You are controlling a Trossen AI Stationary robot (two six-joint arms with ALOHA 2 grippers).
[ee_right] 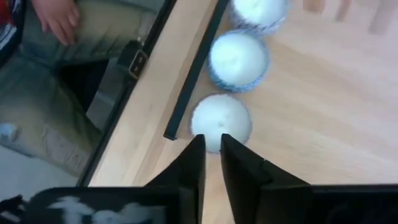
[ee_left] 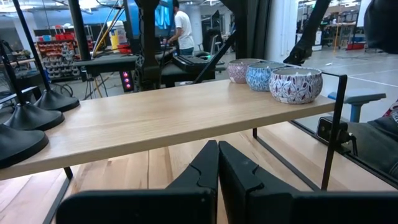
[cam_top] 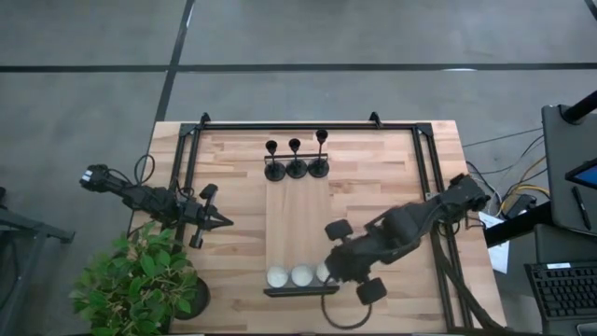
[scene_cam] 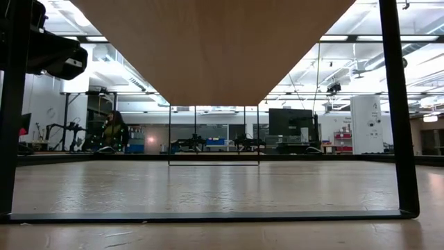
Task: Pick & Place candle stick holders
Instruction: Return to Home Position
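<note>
Three black candle stick holders point(cam_top: 296, 159) stand by their round bases in a row at the far end of a raised wooden shelf point(cam_top: 298, 224); their bases show in the left wrist view point(ee_left: 25, 115). My left gripper point(cam_top: 229, 221) is shut and empty, left of the shelf, pointing at its side point(ee_left: 217, 146). My right gripper point(cam_top: 328, 271) is slightly open and closing at the shelf's near end, its tips point(ee_right: 211, 138) over the rightmost of three white candles in patterned cups point(ee_right: 221, 118). My right gripper comes slanting down from the table's right, and its slightly parted fingertips point(ee_right: 198, 144) overlap the near rim of the rightmost candle point(ee_right: 231, 127). I cannot tell whether they touch it. The candle stands upright on the shelf.
The other two candles point(cam_top: 289, 276) stand left of it on the shelf's near end. A black metal frame point(cam_top: 187, 149) rings the table. A potted plant point(cam_top: 140, 280) sits at the near left corner. A person's hand point(ee_right: 56, 18) and legs show beyond the near edge.
</note>
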